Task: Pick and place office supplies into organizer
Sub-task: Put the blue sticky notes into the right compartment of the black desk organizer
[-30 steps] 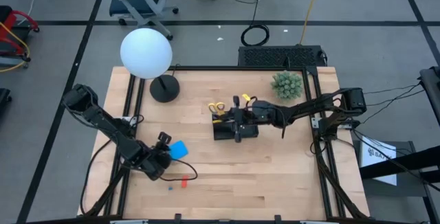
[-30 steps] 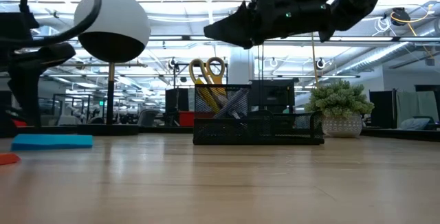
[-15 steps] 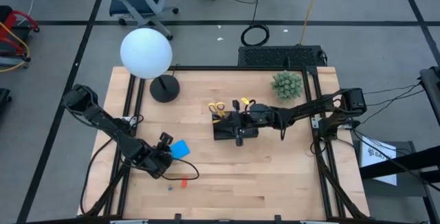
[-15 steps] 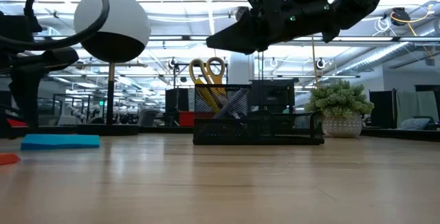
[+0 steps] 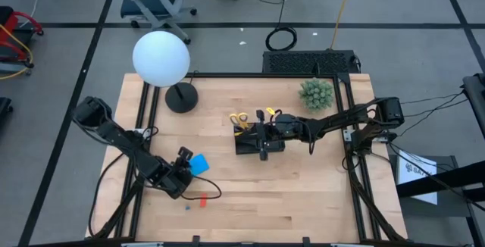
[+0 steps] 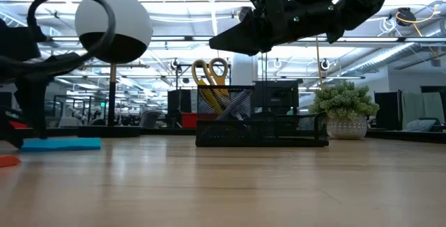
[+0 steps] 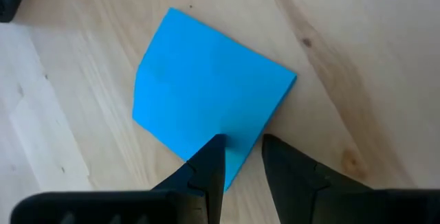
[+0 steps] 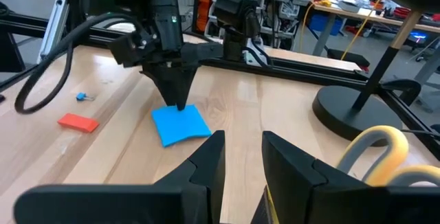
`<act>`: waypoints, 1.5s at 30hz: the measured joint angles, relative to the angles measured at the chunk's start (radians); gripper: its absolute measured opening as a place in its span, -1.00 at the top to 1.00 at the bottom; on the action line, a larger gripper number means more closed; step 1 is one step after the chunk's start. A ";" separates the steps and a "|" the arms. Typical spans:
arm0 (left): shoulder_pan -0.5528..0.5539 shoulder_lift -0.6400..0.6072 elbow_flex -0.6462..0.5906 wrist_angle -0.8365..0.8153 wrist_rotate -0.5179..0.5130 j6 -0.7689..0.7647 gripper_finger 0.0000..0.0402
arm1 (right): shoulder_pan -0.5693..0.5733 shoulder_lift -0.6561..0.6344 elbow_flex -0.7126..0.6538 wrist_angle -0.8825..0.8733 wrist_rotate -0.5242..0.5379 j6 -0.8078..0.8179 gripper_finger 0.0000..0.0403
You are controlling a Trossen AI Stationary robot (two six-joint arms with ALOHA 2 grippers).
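So, left end effector (image 7: 237, 152) is poised right at the blue pad's (image 7: 206, 90) edge, fingers only slightly apart, nothing held yet.

That pad lies flat on the counter (image 5: 303, 194) near the red eraser piece (image 5: 203, 199); it looks light, thin and a bit bendy, so I'd pinch an edge or corner. Right end effector (image 8: 237, 148) hangs above the organizer (image 5: 254, 142), slightly parted, empty. Can't make out what's inside the organizer besides the scissors (image 6: 209, 77).

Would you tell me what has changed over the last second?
The left hand edged slightly along the table, and the blue pad slid a little with it. The right hand stayed above the organizer; the scissors in it and the red piece did not move.
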 joint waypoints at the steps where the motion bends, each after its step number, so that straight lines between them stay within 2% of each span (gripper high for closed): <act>1: -0.001 0.013 0.001 0.007 -0.007 0.001 0.46 | 0.000 0.000 0.000 0.000 0.000 0.000 0.55; 5: -0.002 0.051 0.003 0.038 -0.045 -0.006 0.46 | 0.000 0.000 0.000 0.000 0.000 0.000 0.55; 14: 0.000 0.046 -0.001 0.070 -0.107 -0.033 0.46 | 0.000 0.000 0.000 0.003 0.000 0.007 0.55; 21: 0.003 0.051 -0.003 0.110 -0.196 -0.064 0.46 | 0.000 0.000 0.000 0.003 0.000 0.007 0.55; 30: 0.046 0.123 0.000 0.221 -0.199 -0.014 0.46 | 0.000 0.000 0.000 0.009 0.000 0.001 0.55; 37: 0.068 0.171 0.001 0.281 -0.241 0.000 0.46 | 0.000 0.000 0.000 0.012 0.000 0.001 0.55; 41: 0.074 0.172 0.000 0.303 -0.250 0.001 0.58 | 0.000 0.000 0.000 0.011 0.000 0.001 0.55; 45: 0.086 0.173 0.000 0.332 -0.231 0.008 0.87 | 0.000 0.000 0.000 0.012 0.001 0.000 0.55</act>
